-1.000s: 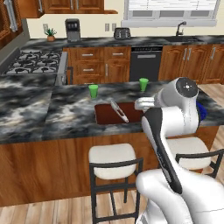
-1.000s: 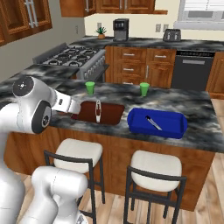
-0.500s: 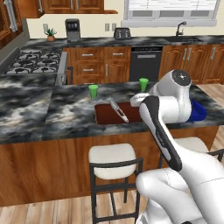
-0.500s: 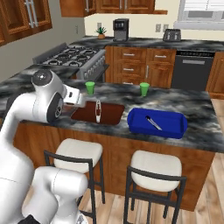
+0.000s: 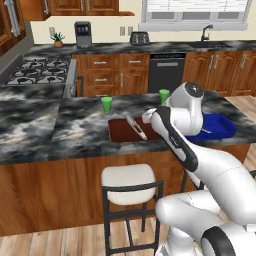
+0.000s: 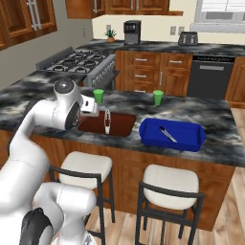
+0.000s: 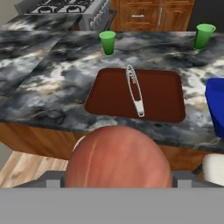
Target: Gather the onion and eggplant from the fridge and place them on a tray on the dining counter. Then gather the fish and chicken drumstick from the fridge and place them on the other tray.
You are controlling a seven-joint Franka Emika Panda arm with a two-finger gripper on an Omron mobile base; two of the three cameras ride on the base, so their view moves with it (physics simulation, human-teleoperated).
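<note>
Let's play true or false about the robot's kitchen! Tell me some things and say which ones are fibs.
1. The gripper holds a round reddish onion. True.
2. The brown tray has a fish lying on it. False: metal tongs lie on it.
3. Two green cups stand on the counter. True.
4. The blue tray is left of the brown one in the right base view. False: it is right of it.

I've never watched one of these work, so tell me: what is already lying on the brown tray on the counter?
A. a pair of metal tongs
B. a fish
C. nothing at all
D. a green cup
A: a slim pair of metal tongs lies crosswise on the brown tray; the green cups stand behind it on the counter.
</note>
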